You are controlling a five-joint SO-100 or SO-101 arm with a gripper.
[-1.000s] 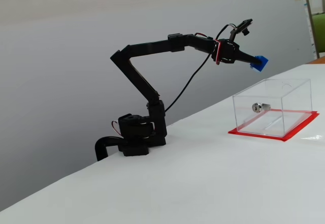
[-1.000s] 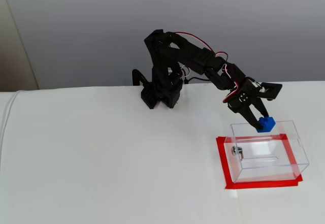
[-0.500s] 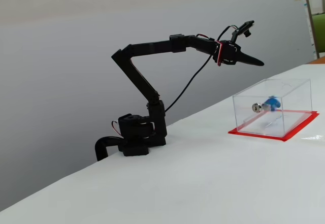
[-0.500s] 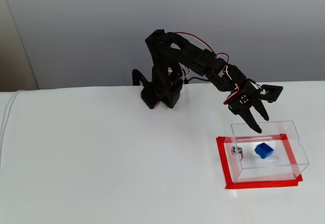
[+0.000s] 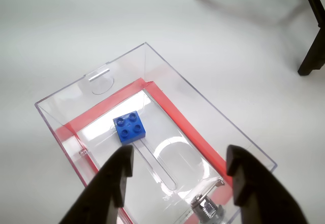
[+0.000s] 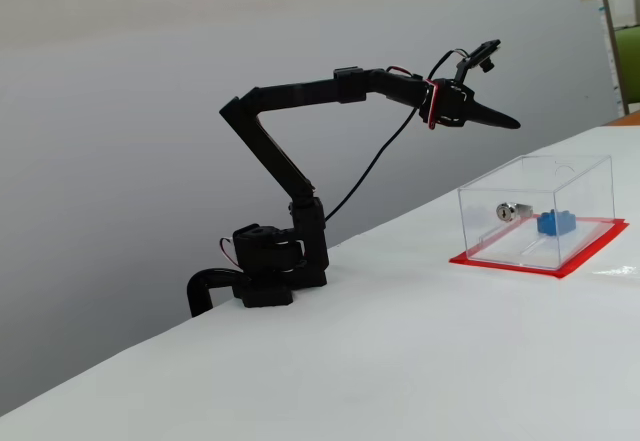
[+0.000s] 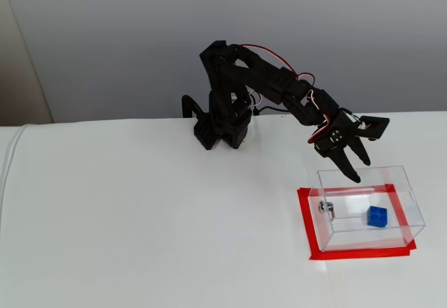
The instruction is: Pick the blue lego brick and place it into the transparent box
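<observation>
The gripper [image 5: 177, 176] hangs above the box [image 5: 76, 94] with its two black fingers [image 5: 119, 170] spread apart and nothing between them. In a fixed view the gripper [image 7: 355, 166] sits over the box's [image 7: 412, 207] far wall, clear of it. Below and ahead of the fingertips, the brick [image 5: 130, 127] lies studs-up on the box floor, over the clear strip between the red edges. A silver lock [image 5: 205, 206] sits in another wall of the box. The box stands on a white table [image 7: 140, 238].

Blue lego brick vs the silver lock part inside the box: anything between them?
Nothing. In the wrist view, only bare clear floor separates the blue lego brick from the silver lock part in the transparent box.
</observation>
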